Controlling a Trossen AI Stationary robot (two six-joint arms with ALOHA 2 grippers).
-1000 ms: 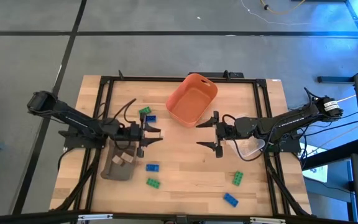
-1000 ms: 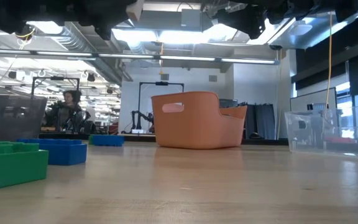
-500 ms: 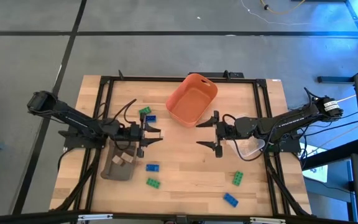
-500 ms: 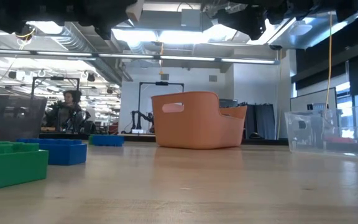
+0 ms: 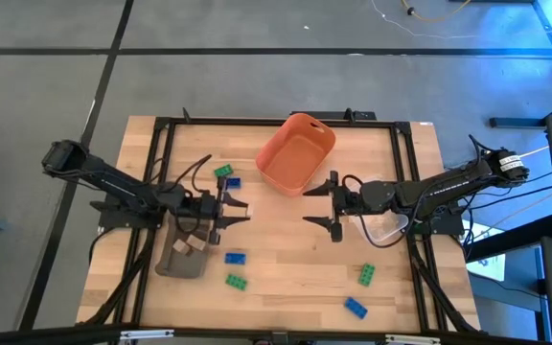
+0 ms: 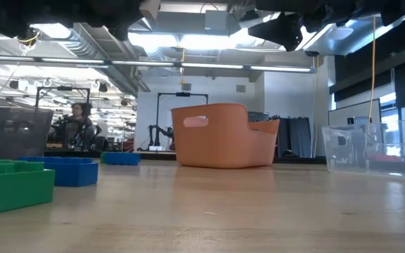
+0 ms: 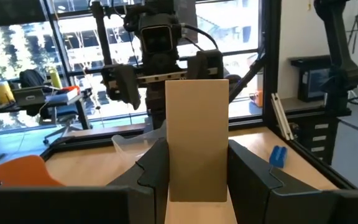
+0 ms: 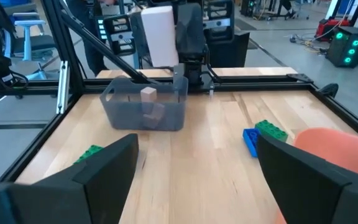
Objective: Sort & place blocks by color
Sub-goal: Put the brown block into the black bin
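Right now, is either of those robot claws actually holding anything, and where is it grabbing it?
Yes. The left gripper pinches a pale tan block by its two side faces, near one end. The right gripper is open and empty.

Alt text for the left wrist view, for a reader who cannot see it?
The left gripper holds a pale tan block upright between its dark fingers. Beyond it, the right gripper faces the camera over the wooden table, where a blue block lies.

Left gripper (image 5: 241, 210) faces right gripper (image 5: 312, 204) across table (image 5: 286, 259).
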